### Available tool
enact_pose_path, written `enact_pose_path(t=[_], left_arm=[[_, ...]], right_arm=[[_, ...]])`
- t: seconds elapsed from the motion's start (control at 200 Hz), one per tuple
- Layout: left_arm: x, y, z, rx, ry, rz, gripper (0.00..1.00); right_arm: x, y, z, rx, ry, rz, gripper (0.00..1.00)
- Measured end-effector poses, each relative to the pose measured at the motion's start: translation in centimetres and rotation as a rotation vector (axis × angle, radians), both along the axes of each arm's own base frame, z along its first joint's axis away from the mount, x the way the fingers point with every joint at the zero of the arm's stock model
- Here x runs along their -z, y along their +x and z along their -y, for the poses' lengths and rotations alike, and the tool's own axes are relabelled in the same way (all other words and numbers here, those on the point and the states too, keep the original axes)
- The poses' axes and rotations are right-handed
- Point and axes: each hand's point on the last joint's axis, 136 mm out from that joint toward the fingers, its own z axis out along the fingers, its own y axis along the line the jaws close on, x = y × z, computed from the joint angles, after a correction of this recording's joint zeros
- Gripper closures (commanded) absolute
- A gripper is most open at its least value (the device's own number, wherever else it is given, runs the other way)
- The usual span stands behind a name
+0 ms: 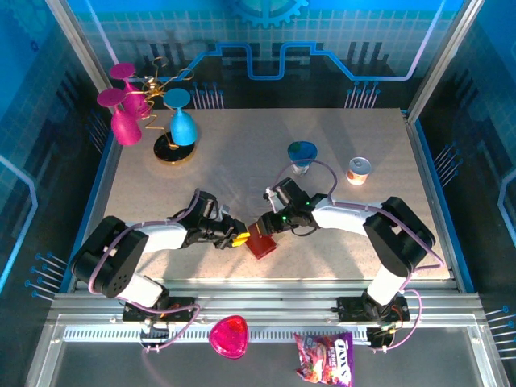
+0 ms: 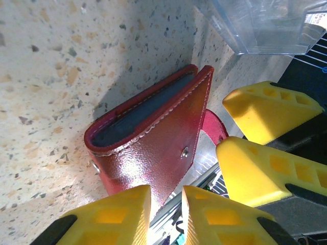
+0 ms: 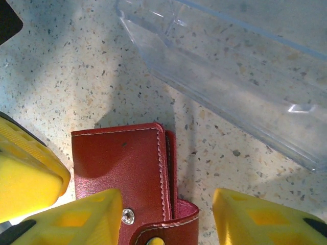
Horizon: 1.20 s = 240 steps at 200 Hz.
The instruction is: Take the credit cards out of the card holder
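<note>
A clear plastic stand (image 3: 240, 76) is noted just behind the card holder (image 3: 122, 163), which lies folded, slightly agape, on the speckled table (image 1: 242, 161). The right gripper (image 3: 164, 201) is spread wide over its snap tab. The left gripper (image 2: 166, 194) is narrowly parted at its edge; whether it is clamped cannot be told. Goblets (image 1: 184, 125) and a can (image 1: 358, 170) stand well apart. Blue panelled walls (image 1: 363, 32) enclose the table.

- Snack bag (image 1: 323, 359): big white letters across the purple front. They look like "TOYS", but are too small to be sure. The finer print below them cannot be read.
- Can (image 1: 358, 171): a red and white label runs round its side. Its print is too small to read.
</note>
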Motion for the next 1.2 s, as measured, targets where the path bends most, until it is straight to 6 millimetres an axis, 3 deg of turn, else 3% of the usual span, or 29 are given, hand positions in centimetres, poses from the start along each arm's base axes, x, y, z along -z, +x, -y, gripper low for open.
enact_pose_path(t=[0.405, 0.66, 0.82, 0.986, 1.201], left_arm=[[-0.4, 0.4, 0.2, -0.001, -0.007, 0.012, 0.77], [-0.5, 0.5, 0.2, -0.002, -0.010, 0.015, 0.77], [-0.7, 0.7, 0.3, -0.011, -0.018, 0.016, 0.75], [-0.9, 1.1, 0.3, -0.019, -0.023, 0.023, 0.73], [-2.6, 3.1, 0.2, -0.031, -0.032, 0.080, 0.73]], right_arm=[[1.7, -1.0, 1.6, 0.022, -0.053, -0.024, 0.75], [1.8, -1.1, 2.1, 0.039, -0.051, -0.029, 0.93], [0.7, -1.1, 2.2, 0.046, -0.028, -0.009, 1.00], [-0.8, -1.2, 2.8, 0.065, -0.007, 0.024, 1.00], [-2.9, -2.0, 4.1, 0.107, 0.016, 0.049, 1.00]])
